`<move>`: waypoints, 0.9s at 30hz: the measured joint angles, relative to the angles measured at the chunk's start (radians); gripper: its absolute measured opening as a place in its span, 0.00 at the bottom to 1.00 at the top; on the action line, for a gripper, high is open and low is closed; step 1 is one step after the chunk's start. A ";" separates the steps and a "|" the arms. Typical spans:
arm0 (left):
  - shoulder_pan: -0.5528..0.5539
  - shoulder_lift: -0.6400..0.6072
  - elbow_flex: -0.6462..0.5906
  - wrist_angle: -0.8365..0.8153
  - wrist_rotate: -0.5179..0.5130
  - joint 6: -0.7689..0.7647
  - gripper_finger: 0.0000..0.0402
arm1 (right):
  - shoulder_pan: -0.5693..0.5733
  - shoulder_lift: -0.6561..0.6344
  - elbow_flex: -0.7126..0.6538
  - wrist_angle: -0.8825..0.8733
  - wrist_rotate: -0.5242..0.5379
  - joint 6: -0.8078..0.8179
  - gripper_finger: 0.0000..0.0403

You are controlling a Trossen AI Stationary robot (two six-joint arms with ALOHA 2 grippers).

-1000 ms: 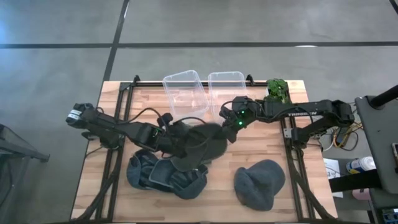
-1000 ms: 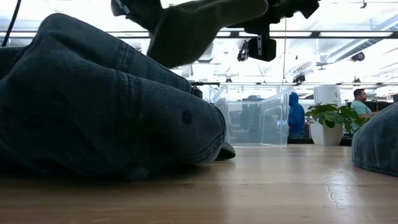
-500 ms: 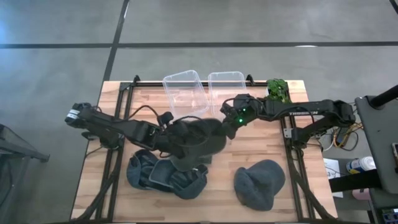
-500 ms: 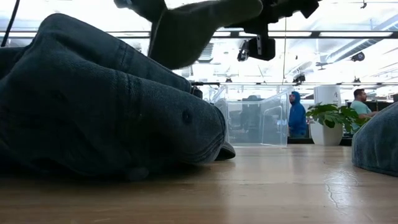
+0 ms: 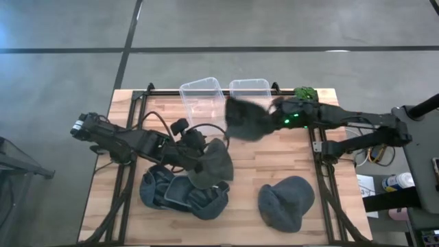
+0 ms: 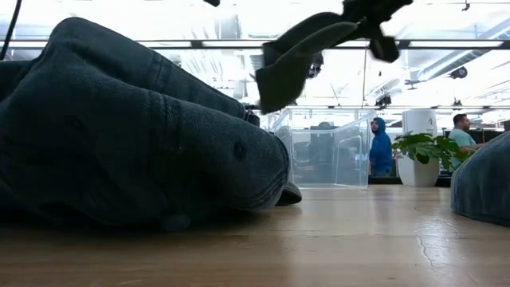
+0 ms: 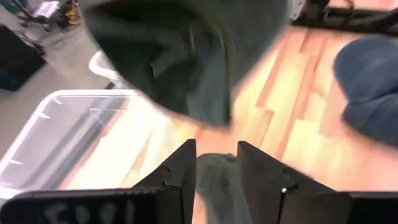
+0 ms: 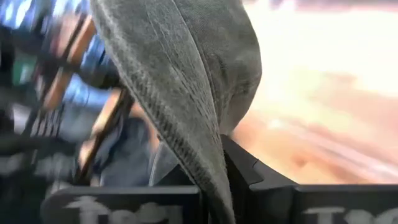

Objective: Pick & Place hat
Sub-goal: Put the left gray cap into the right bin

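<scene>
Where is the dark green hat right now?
In the high view, the dark green hat hangs off the table from the right end effector, just in front of the right clear bin.

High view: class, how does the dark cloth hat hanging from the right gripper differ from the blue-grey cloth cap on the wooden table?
Pose: the dark cloth hat hangs in the air from the shut right gripper, near the clear plastic bins; the blue-grey cloth cap lies on the wooden table, untouched. Shape: the hat droops crumpled; the cap is a rounded mound. Colour: the hat is darker. Both are soft headwear.
</scene>
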 joint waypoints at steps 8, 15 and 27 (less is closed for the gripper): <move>0.002 0.003 -0.001 -0.008 -0.084 0.041 0.27 | 0.051 -0.172 -0.016 -0.255 0.414 0.289 0.03; 0.043 0.003 -0.002 -0.008 -0.144 0.108 0.27 | 0.051 -0.076 -0.059 -0.160 0.423 0.374 0.03; 0.125 -0.009 -0.002 -0.214 -0.095 0.080 0.27 | 0.052 0.192 -0.051 -0.128 0.474 0.781 0.03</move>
